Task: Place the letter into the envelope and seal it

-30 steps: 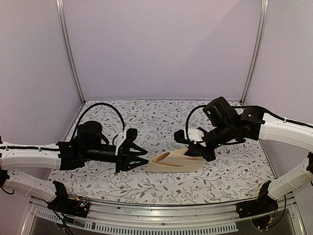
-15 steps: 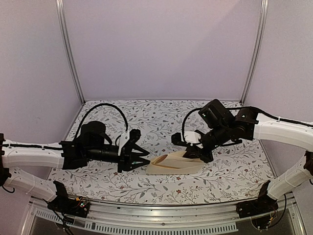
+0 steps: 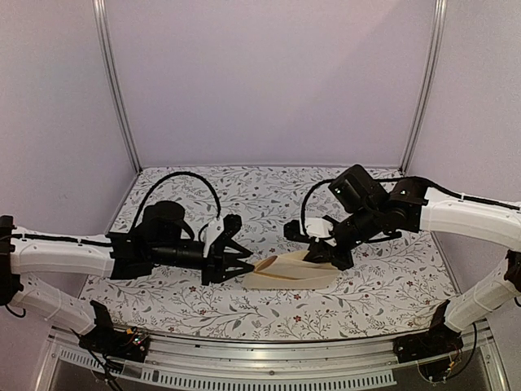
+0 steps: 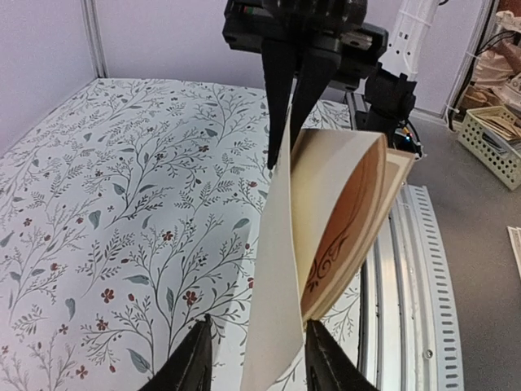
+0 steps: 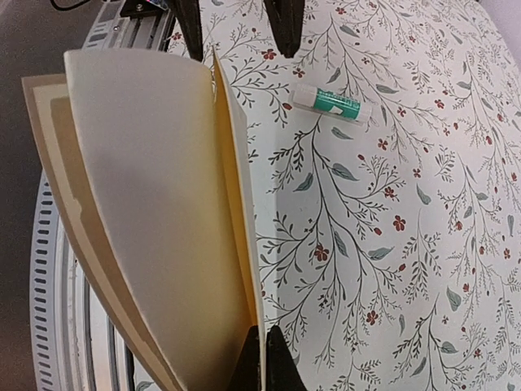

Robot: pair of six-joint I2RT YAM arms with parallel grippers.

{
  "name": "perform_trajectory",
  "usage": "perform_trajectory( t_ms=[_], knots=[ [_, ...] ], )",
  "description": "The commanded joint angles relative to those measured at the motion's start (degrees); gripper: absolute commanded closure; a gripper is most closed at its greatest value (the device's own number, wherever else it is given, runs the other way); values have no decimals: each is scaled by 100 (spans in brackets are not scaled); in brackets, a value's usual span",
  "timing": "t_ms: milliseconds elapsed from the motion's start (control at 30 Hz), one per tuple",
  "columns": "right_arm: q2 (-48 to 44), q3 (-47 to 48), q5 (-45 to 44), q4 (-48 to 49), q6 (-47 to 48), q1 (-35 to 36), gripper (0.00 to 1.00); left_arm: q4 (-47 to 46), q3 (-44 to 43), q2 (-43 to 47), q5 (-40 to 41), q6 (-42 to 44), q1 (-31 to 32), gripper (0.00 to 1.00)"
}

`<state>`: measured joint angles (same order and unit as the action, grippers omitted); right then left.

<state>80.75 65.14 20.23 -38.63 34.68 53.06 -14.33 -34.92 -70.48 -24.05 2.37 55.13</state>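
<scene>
- Jaws on the left arm are standing well apart and gripping nothing. Their fingers are straddling the near edge of a thin cream sheet of the envelope. Whether either finger is touching the paper, I cannot tell.
- Jaws on the right arm are pressing fully together on the envelope's opposite end, with the fingertips pinching its cream sheets between them.
- From above, the envelope is stretching between the two arms, well above the bench. Its left tip is sitting right at the left jaws and its right end is disappearing under the right jaws.
- In the left wrist view the envelope is bowing open, and the letter is curling inside that opening, showing a tan face with dark ornament.
- How deep the letter is sitting in the envelope is not clear from any view.
- In the right wrist view a white and green glue stick is lying flat on the flower-printed bench, just beside the envelope.
</scene>
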Motion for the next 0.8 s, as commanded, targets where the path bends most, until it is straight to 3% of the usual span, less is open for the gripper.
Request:
perform_trajectory(
  t_ms=[0, 433, 667, 767],
  knots=[
    [39, 154, 15, -22, -64, -32, 100, -79, -171, -103, 148, 71, 59, 62],
    [40, 103, 10, -4, -19, -30, 100, -129, -208, -175, 164, 62, 83, 100],
    [113, 154, -261, 193, -137, -32, 96, -122, -178, -133, 388, 19, 85, 100],
    [238, 295, -364, 364, -376, -32, 84, -205, -128, -144, 486, 6, 78, 100]
  ],
)
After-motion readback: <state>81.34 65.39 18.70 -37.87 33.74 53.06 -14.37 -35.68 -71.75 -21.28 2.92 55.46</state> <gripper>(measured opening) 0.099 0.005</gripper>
